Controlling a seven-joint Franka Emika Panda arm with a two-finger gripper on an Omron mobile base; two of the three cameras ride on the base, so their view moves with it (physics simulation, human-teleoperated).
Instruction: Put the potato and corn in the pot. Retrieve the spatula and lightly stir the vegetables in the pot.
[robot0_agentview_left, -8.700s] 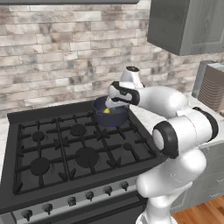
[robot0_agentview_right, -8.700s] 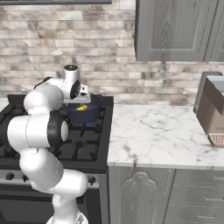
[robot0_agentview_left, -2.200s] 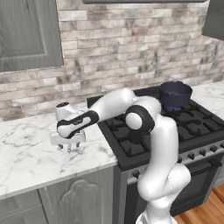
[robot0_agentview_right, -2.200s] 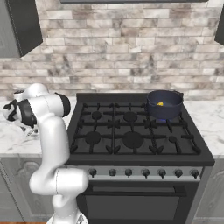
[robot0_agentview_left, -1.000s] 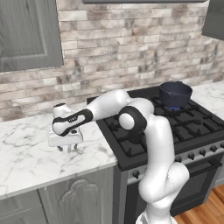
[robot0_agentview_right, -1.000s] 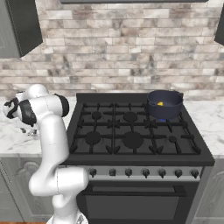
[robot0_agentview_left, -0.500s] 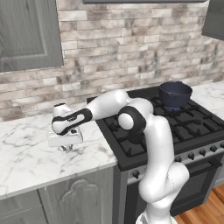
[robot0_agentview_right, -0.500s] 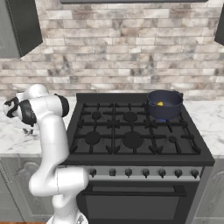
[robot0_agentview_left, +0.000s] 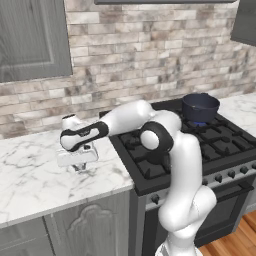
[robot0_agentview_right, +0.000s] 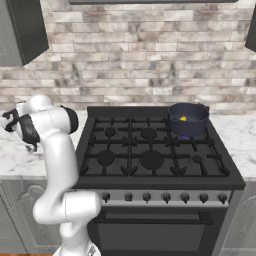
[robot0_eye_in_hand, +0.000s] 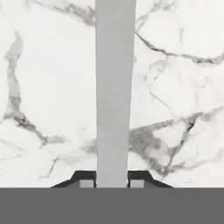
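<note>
The gripper (robot0_eye_in_hand: 112, 180) is closed on the spatula (robot0_eye_in_hand: 114, 87). In the hand view the two dark finger tips (robot0_eye_in_hand: 84, 177) sit tight against either side of the grey metal handle, with no gap between pad and handle. The handle runs straight up from between the fingers to the top edge of that view, a flat grey strip over white marble with grey veins. The blade cannot be seen.

In the left base view the arm reaches far to the left, away from the stove (robot0_agentview_left: 200, 145), and the gripper (robot0_agentview_left: 79, 166) points down at the counter (robot0_agentview_left: 35, 170). The hand hangs low over the marble, near the counter's middle between front edge and brick wall (robot0_agentview_left: 140, 55). The spatula itself is too small to make out there, hidden under the hand.

In the right base view the hand (robot0_agentview_right: 15, 122) sits at the far left, over the counter (robot0_agentview_right: 12, 155) beside the stove (robot0_agentview_right: 150, 150); its fingertips show just below the arm.

The pot (robot0_agentview_left: 200, 107) stands on the far right burner of the stove, well apart from the gripper. In the right base view a bit of yellow corn (robot0_agentview_right: 183, 119) shows inside the pot (robot0_agentview_right: 188, 120). The potato cannot be made out inside it from either base view.
</note>
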